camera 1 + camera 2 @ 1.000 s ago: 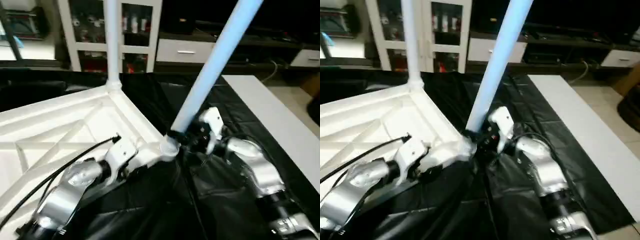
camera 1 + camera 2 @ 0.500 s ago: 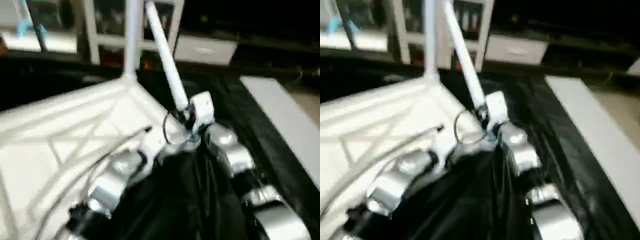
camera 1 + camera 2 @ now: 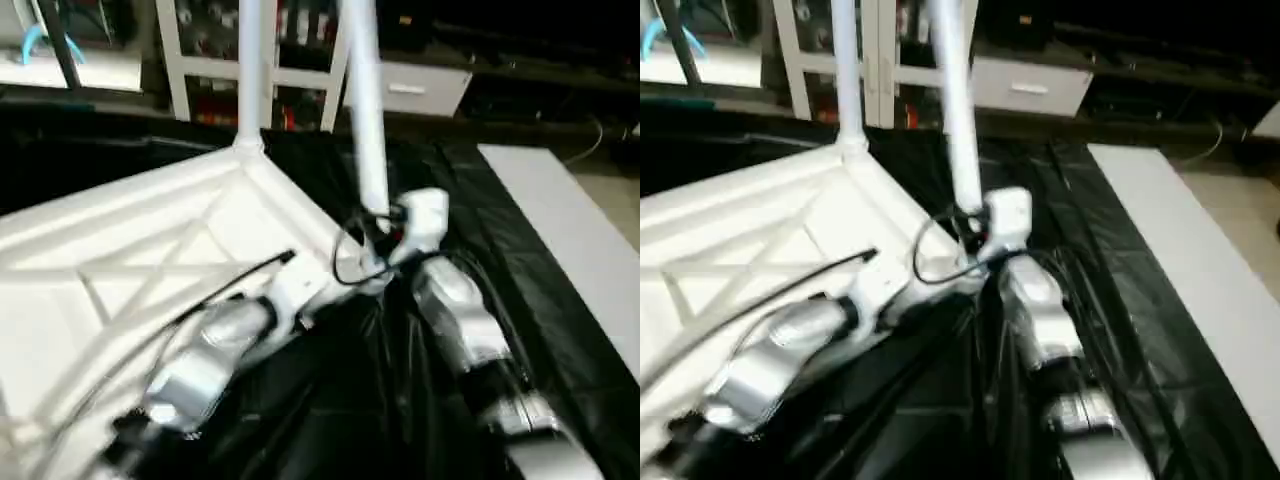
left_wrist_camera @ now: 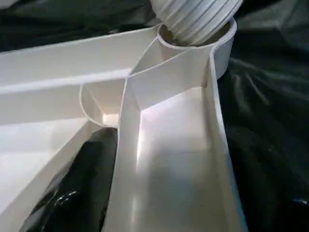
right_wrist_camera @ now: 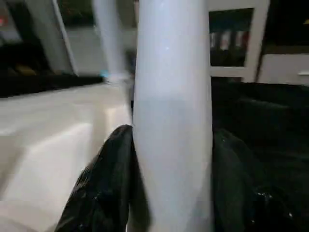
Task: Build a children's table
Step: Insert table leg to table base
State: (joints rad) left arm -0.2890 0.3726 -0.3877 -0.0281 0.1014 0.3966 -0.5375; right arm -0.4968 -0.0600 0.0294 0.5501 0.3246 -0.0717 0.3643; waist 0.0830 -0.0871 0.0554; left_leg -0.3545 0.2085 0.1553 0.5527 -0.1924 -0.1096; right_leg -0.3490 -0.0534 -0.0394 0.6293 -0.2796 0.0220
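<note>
The children's table top (image 3: 130,240) lies upside down on the left, its ribs facing up. One white leg (image 3: 250,70) stands in the far corner socket. A second leg (image 3: 365,110) rises nearly upright from the near right corner, with its threaded end (image 4: 193,14) sitting in the socket (image 4: 222,43). My right gripper (image 3: 392,228) is shut on this leg low down, and its black fingers (image 5: 104,183) press both sides of the tube (image 5: 171,96). My left gripper (image 3: 310,290) is shut on the top's rim beside that corner, with one finger (image 4: 82,188) lying against a rib.
Black sheeting (image 3: 340,400) covers the work table under the table top and my arms. A white flat board (image 3: 560,230) lies along the right. A white glass-door cabinet (image 3: 200,50) and a low drawer unit (image 3: 420,90) stand at the back.
The held leg has swung from leaning far right to nearly upright over the corner socket, and my right gripper moved with it. The camera view has also shifted.
</note>
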